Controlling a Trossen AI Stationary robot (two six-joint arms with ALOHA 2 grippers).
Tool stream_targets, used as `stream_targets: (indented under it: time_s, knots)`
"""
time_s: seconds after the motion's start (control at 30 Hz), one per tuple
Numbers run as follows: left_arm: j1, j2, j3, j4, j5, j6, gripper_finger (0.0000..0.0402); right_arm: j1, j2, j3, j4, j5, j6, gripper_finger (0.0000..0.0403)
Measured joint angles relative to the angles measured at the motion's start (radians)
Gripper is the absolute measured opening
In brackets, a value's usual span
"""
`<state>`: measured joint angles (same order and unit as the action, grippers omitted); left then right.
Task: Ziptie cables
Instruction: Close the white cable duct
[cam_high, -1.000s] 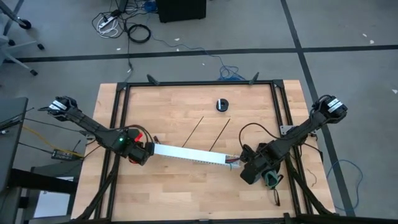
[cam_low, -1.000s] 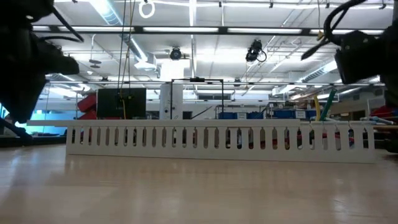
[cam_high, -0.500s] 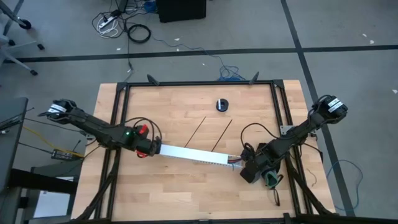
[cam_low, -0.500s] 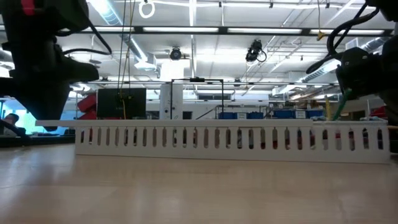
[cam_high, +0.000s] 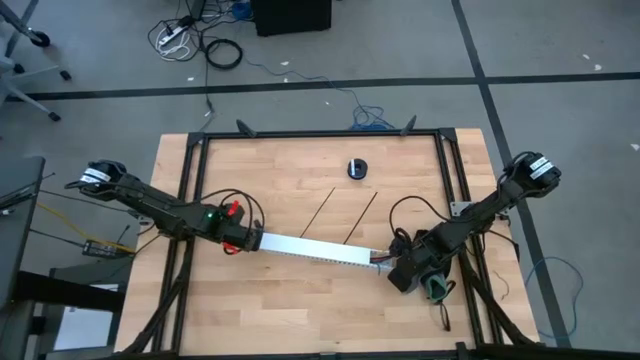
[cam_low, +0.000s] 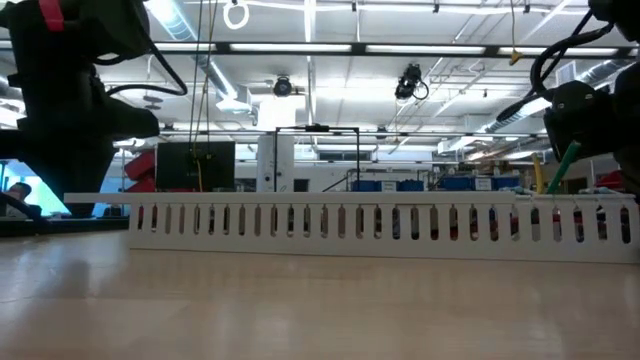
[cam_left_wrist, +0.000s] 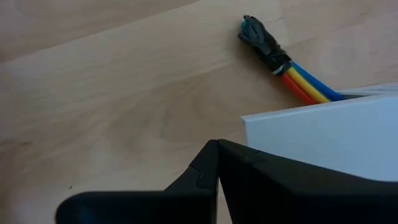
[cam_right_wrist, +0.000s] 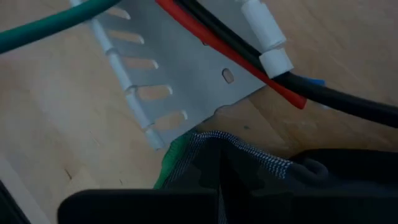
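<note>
With both jaws clenched empty, my left gripper (cam_high: 243, 240) and right gripper (cam_high: 403, 272) sit at the channel's (cam_high: 310, 249) 2 ends, cables (cam_left_wrist: 298, 79) spilling from it, 2 zipties (cam_high: 337, 212) just beyond; I fear nudging the channel sweeps them away.

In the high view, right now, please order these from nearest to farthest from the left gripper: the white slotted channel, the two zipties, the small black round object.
From the left gripper:
1. White slotted channel, touching its tip.
2. Zipties, mid-table, beyond the channel.
3. Small black round object, near the far edge.
</note>
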<state>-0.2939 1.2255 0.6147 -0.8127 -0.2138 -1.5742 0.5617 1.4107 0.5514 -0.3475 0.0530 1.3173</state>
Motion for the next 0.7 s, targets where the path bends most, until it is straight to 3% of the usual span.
stream_targets:
  time_s: [0.2, 0.7]
  knots:
    - [0.0, 0.0, 0.0, 0.014, 0.0, 0.022, 0.0, -0.015, -0.004, -0.056, 0.1, 0.001, -0.002, 0.0]
    - [0.002, 0.087, 0.008, 0.088, 0.004, 0.113, 0.0, -0.078, -0.004, -0.063, 0.123, -0.042, -0.094, 0.0]
